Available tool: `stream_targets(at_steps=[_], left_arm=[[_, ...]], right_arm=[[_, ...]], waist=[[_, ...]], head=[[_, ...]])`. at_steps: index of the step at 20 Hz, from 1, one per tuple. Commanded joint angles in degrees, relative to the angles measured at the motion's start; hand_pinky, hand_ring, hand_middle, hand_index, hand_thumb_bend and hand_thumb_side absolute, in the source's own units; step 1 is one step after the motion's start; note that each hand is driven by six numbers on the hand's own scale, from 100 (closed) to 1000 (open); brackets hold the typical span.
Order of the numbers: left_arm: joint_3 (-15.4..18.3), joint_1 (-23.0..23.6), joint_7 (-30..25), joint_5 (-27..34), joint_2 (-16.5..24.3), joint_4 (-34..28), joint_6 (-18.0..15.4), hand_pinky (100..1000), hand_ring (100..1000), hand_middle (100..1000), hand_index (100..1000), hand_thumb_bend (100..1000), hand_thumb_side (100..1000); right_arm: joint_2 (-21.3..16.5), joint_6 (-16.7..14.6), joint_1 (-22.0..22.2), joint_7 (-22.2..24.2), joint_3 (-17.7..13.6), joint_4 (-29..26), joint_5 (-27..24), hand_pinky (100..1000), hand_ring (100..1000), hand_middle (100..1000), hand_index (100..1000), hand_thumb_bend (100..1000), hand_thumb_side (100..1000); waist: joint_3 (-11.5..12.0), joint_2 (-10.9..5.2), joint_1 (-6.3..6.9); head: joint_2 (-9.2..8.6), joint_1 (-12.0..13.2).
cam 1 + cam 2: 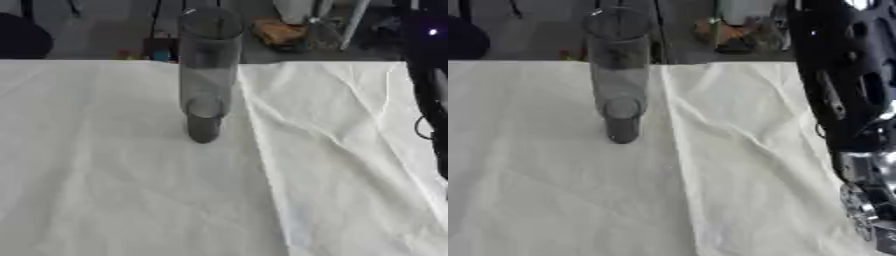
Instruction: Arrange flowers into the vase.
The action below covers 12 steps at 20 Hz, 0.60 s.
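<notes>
One tall, clear glass vase (208, 75) is seen standing upright on a table covered with a creased white cloth (131, 190). It is placed toward the far edge, slightly left of the cloth's centre fold, and no flowers are held in it. To the right of the vase, well apart from it, the robot's right arm (846, 100) is seen reaching down along the right edge, black above and silver at its lower joints. Its fingers are not shown, so their state cannot be told.
</notes>
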Motion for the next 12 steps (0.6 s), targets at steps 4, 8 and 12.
stream_targets(at_steps=[4,8,12], left_arm=[[-0.5,-1.5,-0.6,0.0,0.9,-0.8,0.0,865,808,858,920,100,831],[-0.7,-1.9,-0.8,0.1,1.1,-0.8,0.0,865,808,858,920,100,831],[-0.8,-2.0,-1.0,0.1,1.2,-0.8,0.1,865,808,858,920,100,831]], right_arm=[[-2.3,-3.3,-4.4,-1.7,-0.4,1.9,-1.8,100,290,135,160,100,100],[-2.2,-5.1,-6.3,-2.4,-0.1,3.5,-2.6,100,291,134,160,100,100],[-2.2,-6.4,-7.6,-2.2,0.4,5.1,-2.0,100,291,131,159,100,100]], waist=[[1.1,-0.59,-0.58],[2.3,-0.37,-1.28],[3.0,-0.11,-1.72]], head=[[-2.34,-2.0],[-2.49,-2.3],[-2.22,-2.4]])
